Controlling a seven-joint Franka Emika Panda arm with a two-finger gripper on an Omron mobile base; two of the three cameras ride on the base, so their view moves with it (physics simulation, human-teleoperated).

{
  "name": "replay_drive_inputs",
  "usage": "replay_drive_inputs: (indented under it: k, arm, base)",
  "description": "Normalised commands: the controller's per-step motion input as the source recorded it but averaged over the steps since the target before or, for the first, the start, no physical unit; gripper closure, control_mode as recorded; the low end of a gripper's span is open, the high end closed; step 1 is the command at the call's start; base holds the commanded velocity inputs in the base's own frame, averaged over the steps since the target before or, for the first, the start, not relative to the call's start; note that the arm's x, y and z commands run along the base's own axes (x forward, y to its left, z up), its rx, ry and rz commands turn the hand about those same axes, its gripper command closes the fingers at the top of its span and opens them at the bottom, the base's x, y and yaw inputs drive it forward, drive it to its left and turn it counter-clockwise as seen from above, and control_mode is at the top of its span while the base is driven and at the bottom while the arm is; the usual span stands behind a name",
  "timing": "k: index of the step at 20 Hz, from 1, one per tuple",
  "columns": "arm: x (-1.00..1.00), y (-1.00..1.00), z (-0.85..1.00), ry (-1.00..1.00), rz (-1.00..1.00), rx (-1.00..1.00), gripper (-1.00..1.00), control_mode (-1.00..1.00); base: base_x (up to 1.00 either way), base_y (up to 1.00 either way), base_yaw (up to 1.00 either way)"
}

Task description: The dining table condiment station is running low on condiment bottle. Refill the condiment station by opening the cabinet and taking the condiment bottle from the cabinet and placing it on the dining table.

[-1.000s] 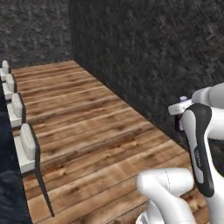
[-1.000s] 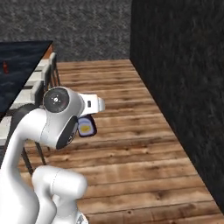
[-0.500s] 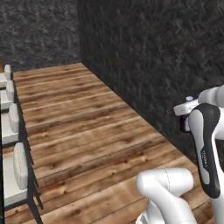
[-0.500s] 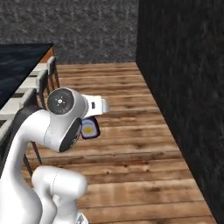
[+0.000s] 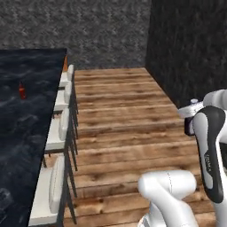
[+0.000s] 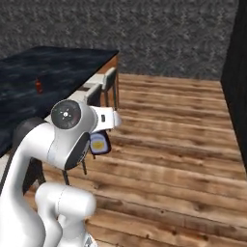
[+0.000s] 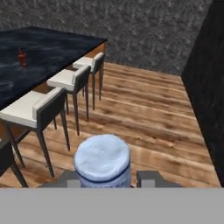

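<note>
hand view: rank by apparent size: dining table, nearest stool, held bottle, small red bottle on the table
1. dining table
2. stool
3. held bottle, though it is closest to the camera, so it looks inflated
4. red bottle, tiny and far off

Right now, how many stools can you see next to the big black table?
4 in the left base view, in a row along the dining table: nearest stool, second stool, third stool, farthest stool. More may be hidden past the picture's edge.
</note>
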Motion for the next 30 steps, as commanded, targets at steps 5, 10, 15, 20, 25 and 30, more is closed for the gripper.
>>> replay_drive_inputs:
  k: [5, 10, 15, 20, 25, 30]
  arm:
    - [0.00, 0.00, 0.00, 0.00, 0.00, 0.00, 1.00, 1.00]
    - [0.00, 0.00, 0.00, 0.00, 0.00, 0.00, 1.00, 1.00]
    - [0.00, 0.00, 0.00, 0.00, 0.00, 0.00, 1.00, 1.00]
    - [0.00, 0.00, 0.00, 0.00, 0.00, 0.00, 1.00, 1.00]
    - [0.00, 0.00, 0.00, 0.00, 0.00, 0.00, 1.00, 1.00]
    - [0.00, 0.00, 0.00, 0.00, 0.00, 0.00, 1.00, 1.00]
  base:
    - [1.00, -0.12, 0.63]
    - [1.00, -0.20, 0.67]
    - [1.00, -0.39, 0.64]
    - [0.90, -0.62, 0.57]
    - [0.69, -0.80, 0.47]
    - [0.85, -0.50, 0.40]
